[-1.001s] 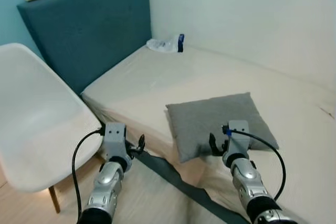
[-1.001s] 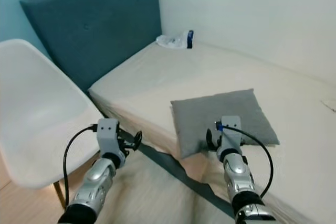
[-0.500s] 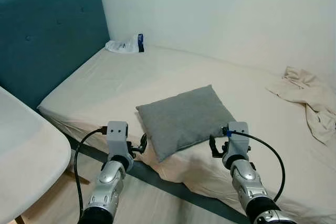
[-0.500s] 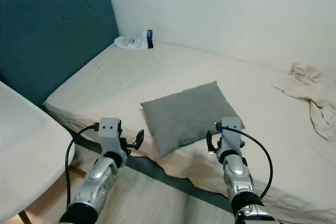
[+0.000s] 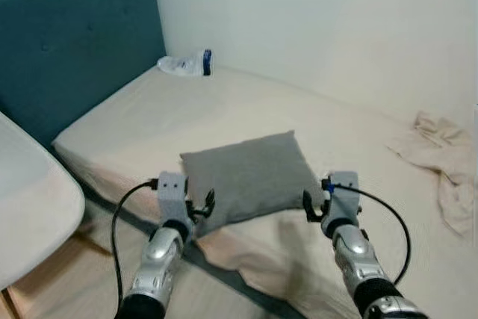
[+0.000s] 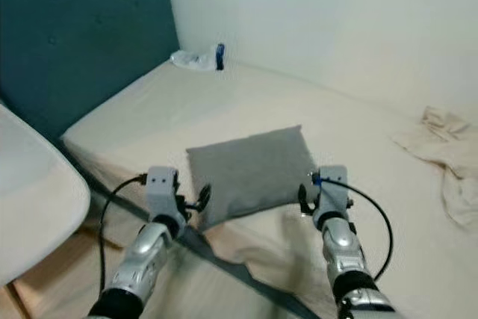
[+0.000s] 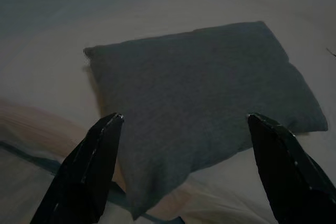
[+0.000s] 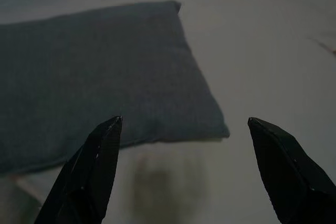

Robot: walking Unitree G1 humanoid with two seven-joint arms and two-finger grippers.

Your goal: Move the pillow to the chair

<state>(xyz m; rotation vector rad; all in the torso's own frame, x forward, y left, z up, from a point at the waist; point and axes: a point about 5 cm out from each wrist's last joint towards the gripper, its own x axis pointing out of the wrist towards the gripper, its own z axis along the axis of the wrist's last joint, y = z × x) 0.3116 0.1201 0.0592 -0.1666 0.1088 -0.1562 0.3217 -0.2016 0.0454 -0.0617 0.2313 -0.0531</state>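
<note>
The flat grey fabric pillow [image 5: 246,175] lies near the front edge of the beige-sheeted bed [image 5: 246,106]. The left gripper [image 5: 200,207] and right gripper [image 5: 314,205], both spread wide and holding nothing, hover at its 2 near corners. The white moulded plastic chair [image 5: 33,207] stands well apart to the left, bare floor between.

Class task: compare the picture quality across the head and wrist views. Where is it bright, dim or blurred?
Left and right eye views: bright, even light, slightly soft from motion, pillow clearly grey. Left wrist view: dim and murky, open fingers near-silhouettes. Right wrist view: equally dark, pillow edge soft, a faint shadow on the bed.
</note>
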